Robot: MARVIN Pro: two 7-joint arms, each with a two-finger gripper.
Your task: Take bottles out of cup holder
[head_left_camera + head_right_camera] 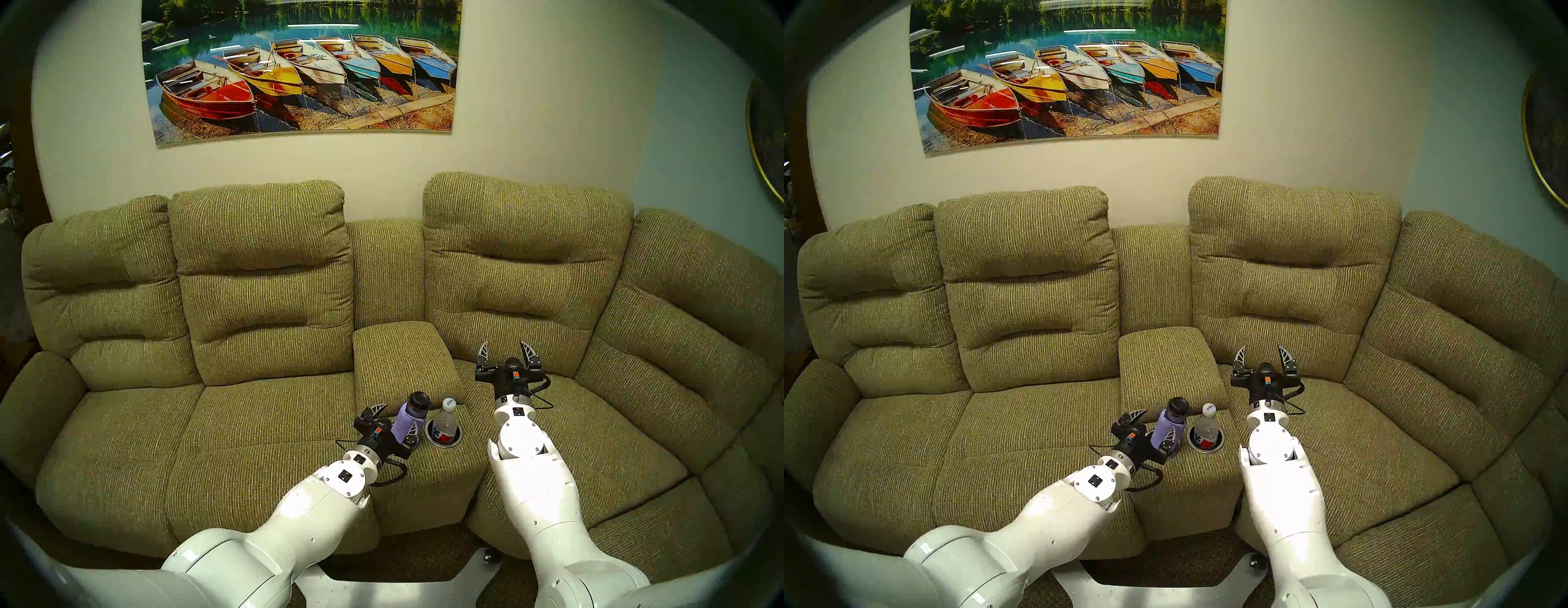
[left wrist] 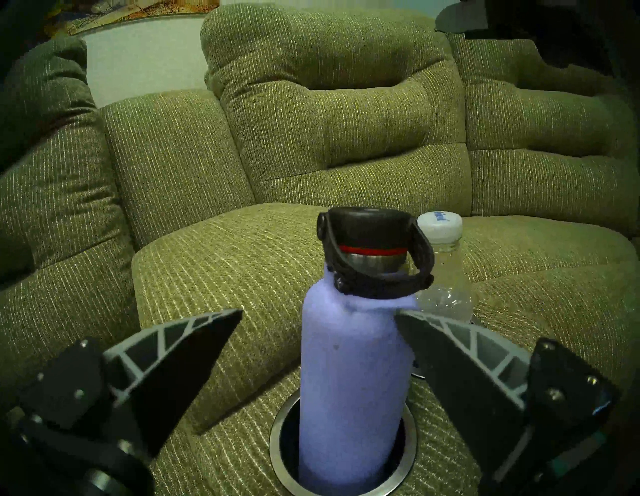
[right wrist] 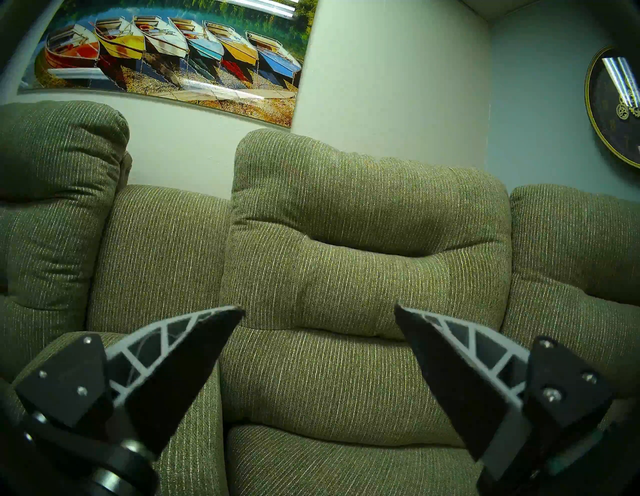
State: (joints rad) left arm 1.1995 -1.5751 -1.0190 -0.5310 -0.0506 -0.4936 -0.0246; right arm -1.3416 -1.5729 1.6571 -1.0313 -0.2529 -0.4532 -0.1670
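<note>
A lavender flask (image 1: 405, 420) with a black cap stands upright in the left well (image 2: 277, 436) of the cup holder in the olive console. A clear plastic bottle (image 1: 445, 422) with a white cap stands in the right well (image 1: 441, 442). My left gripper (image 1: 396, 420) is open around the flask's body. In the left wrist view the flask (image 2: 349, 374) is between the fingers; the right finger (image 2: 450, 350) is at its side and the left one is apart. My right gripper (image 1: 505, 346) is open and empty above the right seat, away from both bottles.
The console's padded armrest lid (image 1: 403, 356) rises behind the wells. Sofa seats (image 1: 263, 424) lie on both sides and backrests behind. A boat picture (image 1: 301, 68) and a round wall clock (image 3: 613, 104) hang on the walls.
</note>
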